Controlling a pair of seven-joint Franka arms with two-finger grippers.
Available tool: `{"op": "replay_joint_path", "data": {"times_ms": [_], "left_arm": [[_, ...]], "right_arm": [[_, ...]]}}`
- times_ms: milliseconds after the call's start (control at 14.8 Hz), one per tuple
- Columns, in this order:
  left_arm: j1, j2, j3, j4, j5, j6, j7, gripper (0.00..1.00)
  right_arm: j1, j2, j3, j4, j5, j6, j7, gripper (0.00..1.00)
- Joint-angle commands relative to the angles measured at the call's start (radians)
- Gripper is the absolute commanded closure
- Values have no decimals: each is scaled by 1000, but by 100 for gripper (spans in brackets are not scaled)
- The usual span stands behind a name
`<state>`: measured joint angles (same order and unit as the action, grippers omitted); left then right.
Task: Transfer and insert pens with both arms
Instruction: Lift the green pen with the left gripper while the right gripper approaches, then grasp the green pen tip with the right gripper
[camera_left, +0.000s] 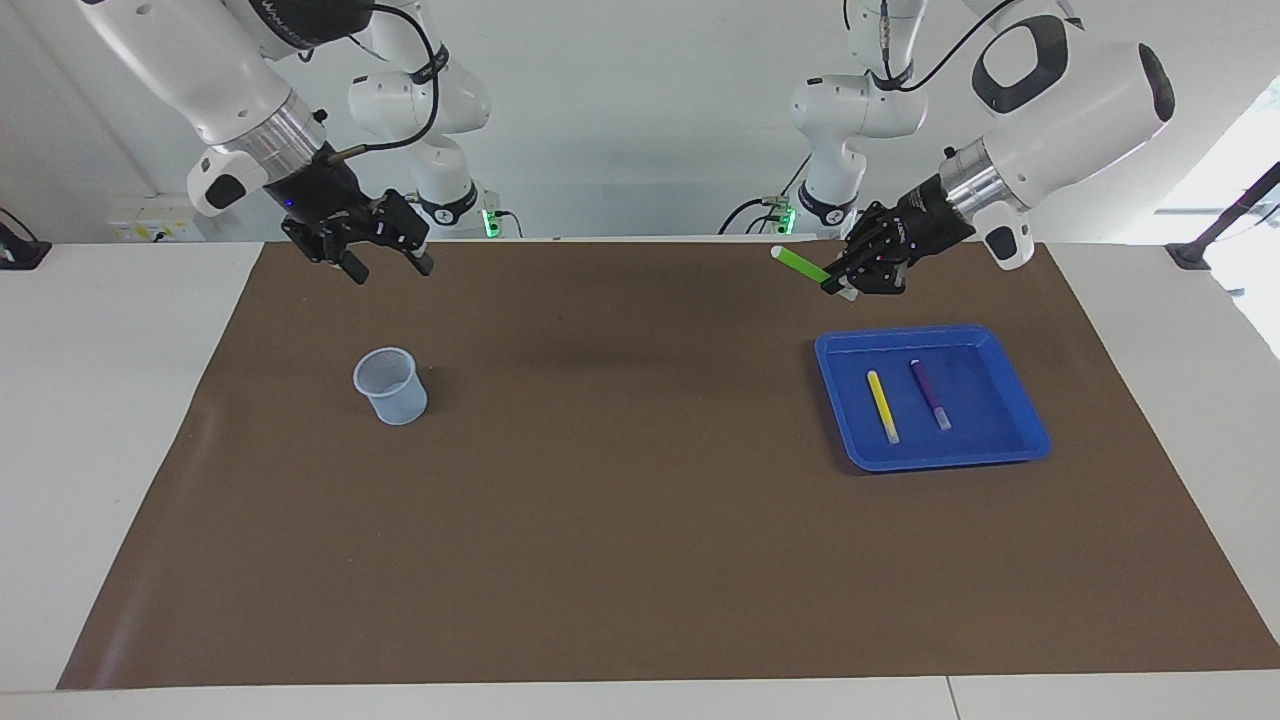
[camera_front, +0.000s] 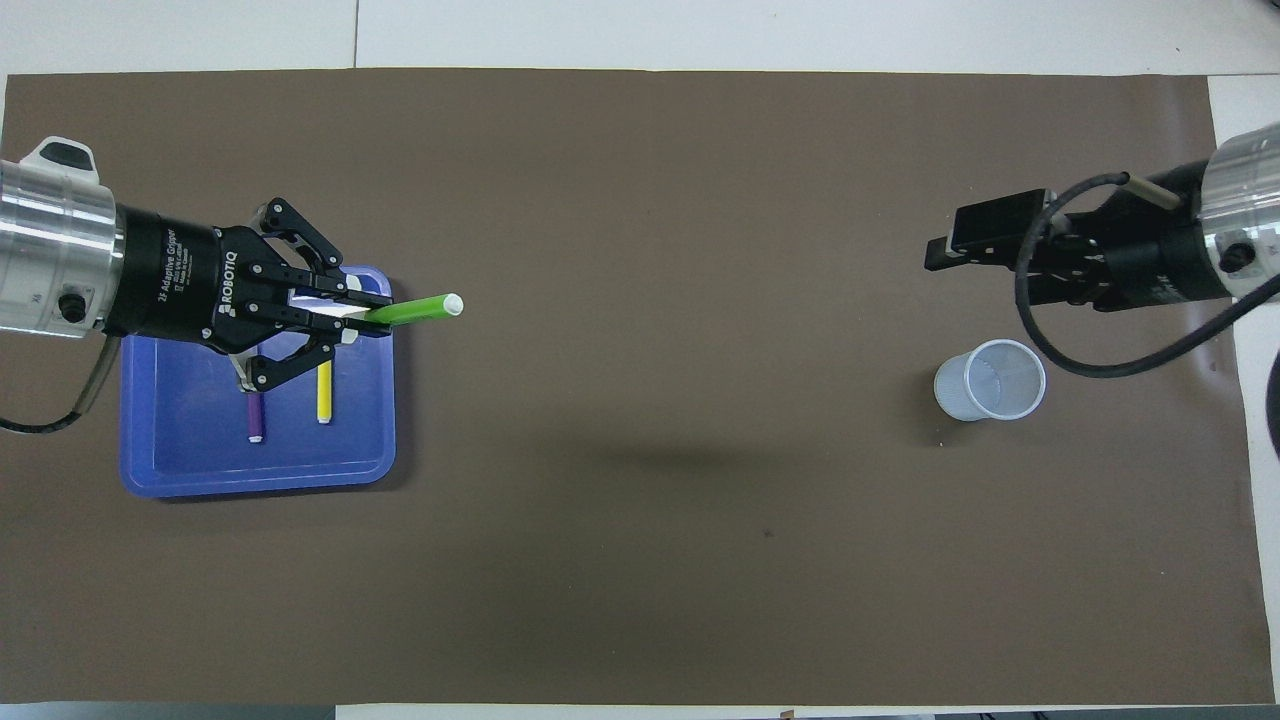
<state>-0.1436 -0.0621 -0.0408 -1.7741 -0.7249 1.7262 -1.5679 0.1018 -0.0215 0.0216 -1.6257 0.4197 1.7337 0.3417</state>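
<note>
two pens (camera_left: 882, 405) in tray (camera_left: 1000, 445), cup (camera_left: 390, 386) well apart

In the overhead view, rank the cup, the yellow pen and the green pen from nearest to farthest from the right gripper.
From the right gripper, open at the right arm's end:
1. Cup, standing on the mat beside the gripper's spot.
2. Green pen, gripped by the left gripper, pointing toward the table's middle.
3. Yellow pen, lying in the blue tray at the left arm's end.
</note>
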Motion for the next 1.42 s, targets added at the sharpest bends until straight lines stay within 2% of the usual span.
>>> {"op": "replay_joint_path", "data": {"times_ms": [0, 338, 878, 1350], "left_arm": [[-57, -62, -2, -106, -56, 108, -76, 100], [-79, -129, -2, -232, -203, 190, -112, 100], [-136, -162, -5, -301, -255, 285, -106, 100], [-163, -180, -5, -333, -281, 311, -106, 100]], "right_arm": [[65, 3, 4, 0, 69, 65, 115, 0], [173, 3, 4, 0, 108, 116, 191, 0], [312, 11, 6, 0, 136, 219, 263, 0], [406, 72, 6, 20, 117, 316, 258, 0]]}}
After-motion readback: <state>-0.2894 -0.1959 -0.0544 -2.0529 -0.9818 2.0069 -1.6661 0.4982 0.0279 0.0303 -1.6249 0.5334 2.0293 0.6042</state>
